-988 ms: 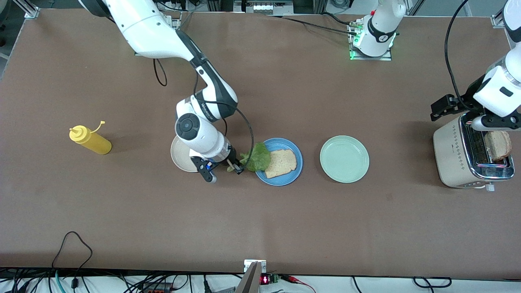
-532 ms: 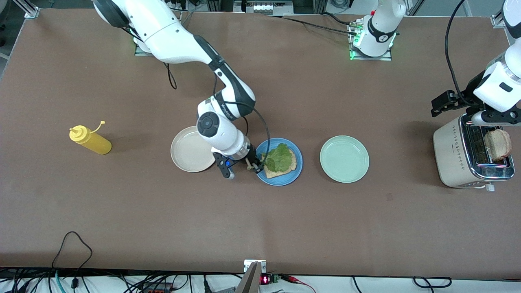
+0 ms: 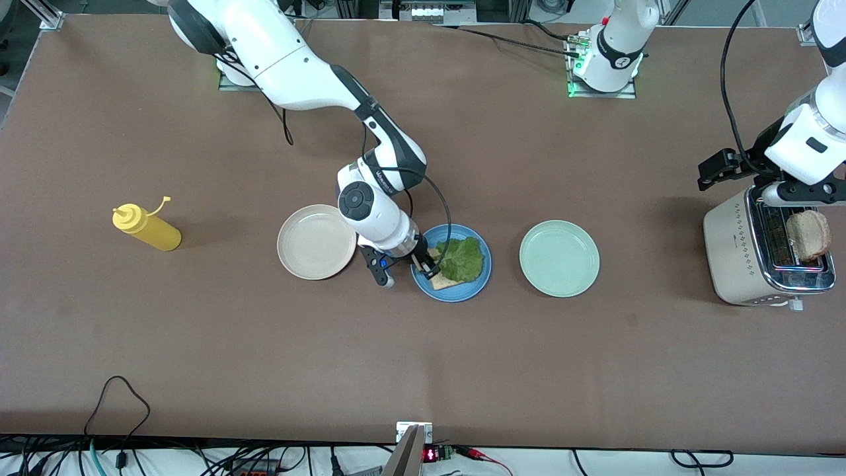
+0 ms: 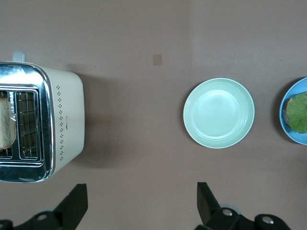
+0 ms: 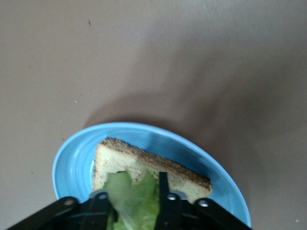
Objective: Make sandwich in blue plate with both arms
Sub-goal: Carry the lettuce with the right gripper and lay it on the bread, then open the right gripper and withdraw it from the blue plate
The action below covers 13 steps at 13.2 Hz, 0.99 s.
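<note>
The blue plate point(image 3: 479, 277) holds one toast slice point(image 3: 441, 282) with a green lettuce leaf point(image 3: 462, 260) lying on it. My right gripper point(image 3: 426, 268) is low over the plate's edge nearest the cream plate, opening to let go of the leaf's stem end. In the right wrist view the lettuce point(image 5: 134, 196) sits between the fingers, over the toast point(image 5: 144, 160) on the blue plate point(image 5: 72, 163). A second toast slice point(image 3: 807, 236) stands in the toaster point(image 3: 737, 254). My left gripper point(image 3: 803, 195) hangs over the toaster, open and empty point(image 4: 141, 211).
A pale green plate point(image 3: 559, 258) lies between the blue plate and the toaster. A cream plate point(image 3: 316, 242) lies beside the blue plate toward the right arm's end. A yellow squeeze bottle point(image 3: 147, 227) lies farther toward that end.
My right gripper has carried the lettuce from beside the cream plate over the blue plate, and the leaf now covers the toast. The left arm has barely shifted.
</note>
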Each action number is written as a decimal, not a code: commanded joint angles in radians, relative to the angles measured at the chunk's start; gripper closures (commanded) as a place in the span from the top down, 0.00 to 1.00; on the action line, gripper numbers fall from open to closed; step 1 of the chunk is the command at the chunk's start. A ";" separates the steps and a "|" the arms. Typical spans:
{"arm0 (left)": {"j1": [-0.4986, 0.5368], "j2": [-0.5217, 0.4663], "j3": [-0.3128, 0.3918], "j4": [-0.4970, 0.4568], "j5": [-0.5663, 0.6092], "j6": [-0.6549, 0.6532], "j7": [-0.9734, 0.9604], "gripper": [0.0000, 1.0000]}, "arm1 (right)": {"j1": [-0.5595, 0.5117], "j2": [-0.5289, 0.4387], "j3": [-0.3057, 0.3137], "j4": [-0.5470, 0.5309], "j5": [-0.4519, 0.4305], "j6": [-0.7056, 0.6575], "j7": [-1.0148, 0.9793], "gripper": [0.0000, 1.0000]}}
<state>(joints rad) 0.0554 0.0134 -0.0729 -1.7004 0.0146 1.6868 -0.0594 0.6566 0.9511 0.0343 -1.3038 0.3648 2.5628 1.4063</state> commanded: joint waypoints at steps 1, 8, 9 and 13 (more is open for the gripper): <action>0.012 -0.015 0.002 -0.013 -0.021 0.031 0.012 1.00 | -0.023 -0.011 0.001 0.029 0.010 -0.030 -0.050 1.00; 0.015 -0.033 0.013 -0.005 -0.021 0.022 0.024 1.00 | -0.162 -0.207 -0.007 0.024 -0.007 -0.373 -0.292 1.00; 0.015 -0.035 0.013 -0.005 -0.021 0.021 0.026 1.00 | -0.190 -0.230 -0.008 0.024 -0.010 -0.418 -0.353 1.00; 0.012 -0.026 0.004 -0.004 -0.016 0.027 0.026 1.00 | -0.320 -0.353 -0.008 0.017 -0.075 -0.651 -0.554 1.00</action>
<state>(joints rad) 0.0659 -0.0052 -0.0653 -1.7013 0.0142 1.7086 -0.0551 0.3909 0.6742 0.0116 -1.2536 0.3301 2.0099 0.9324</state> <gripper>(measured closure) 0.000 0.000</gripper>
